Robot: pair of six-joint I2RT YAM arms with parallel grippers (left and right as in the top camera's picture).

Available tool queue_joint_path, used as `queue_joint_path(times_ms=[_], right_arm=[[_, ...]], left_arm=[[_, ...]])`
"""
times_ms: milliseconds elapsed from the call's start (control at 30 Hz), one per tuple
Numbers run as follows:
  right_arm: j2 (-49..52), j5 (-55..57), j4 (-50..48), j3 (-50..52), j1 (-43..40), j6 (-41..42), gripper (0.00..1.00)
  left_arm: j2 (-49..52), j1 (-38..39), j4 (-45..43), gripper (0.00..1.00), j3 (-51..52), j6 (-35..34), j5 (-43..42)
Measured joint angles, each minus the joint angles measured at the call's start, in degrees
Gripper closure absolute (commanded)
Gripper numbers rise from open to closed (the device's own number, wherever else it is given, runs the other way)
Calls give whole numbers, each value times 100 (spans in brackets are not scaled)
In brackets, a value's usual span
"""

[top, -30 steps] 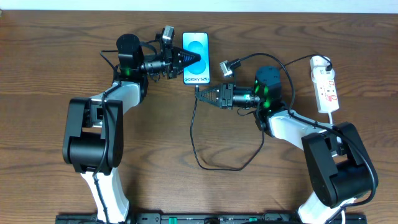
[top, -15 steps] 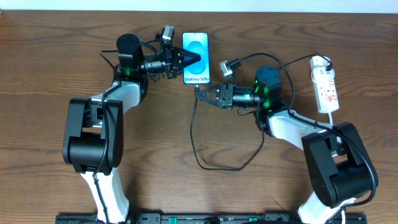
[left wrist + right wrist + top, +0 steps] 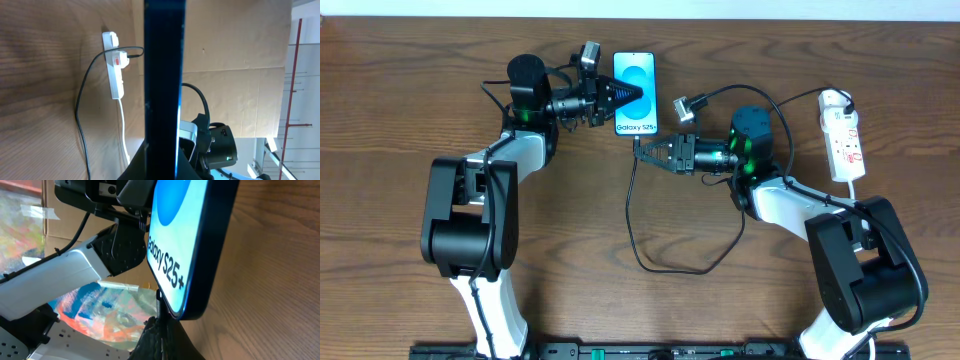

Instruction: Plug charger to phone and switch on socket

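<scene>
The phone (image 3: pixel 636 68) is held in the air above the back middle of the table, light blue screen up with "Galaxy S25+" text. My left gripper (image 3: pixel 634 95) is shut on it across its thickness. In the left wrist view the phone is a dark upright strip (image 3: pixel 165 75) between the fingers (image 3: pixel 162 162). My right gripper (image 3: pixel 642 149) is shut on the charger's connector (image 3: pixel 159 302), whose tip meets the phone's bottom edge (image 3: pixel 192 255). I cannot tell how deep it sits. The charger cable (image 3: pixel 629 215) loops forward and back to the white socket (image 3: pixel 844 135) at far right.
The socket also shows in the left wrist view (image 3: pixel 114 70), with a red switch and the black cable (image 3: pixel 82 125) plugged in. Its white lead (image 3: pixel 865 190) runs past the right arm's base (image 3: pixel 865 265). The left arm's base (image 3: pixel 546 353) stands at front left.
</scene>
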State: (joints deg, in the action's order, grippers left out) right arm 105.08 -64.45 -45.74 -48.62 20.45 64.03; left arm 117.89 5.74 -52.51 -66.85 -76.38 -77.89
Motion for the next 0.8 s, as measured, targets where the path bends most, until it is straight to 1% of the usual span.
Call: queue_joint_path(times_ms=[300, 800], right_arm=[[0, 22, 70, 0, 0, -2, 99], [7, 39, -42, 0, 26, 0, 99]], left_arm=[[0, 0, -188, 93, 0, 17, -85], [0, 0, -197, 93, 0, 20, -173]])
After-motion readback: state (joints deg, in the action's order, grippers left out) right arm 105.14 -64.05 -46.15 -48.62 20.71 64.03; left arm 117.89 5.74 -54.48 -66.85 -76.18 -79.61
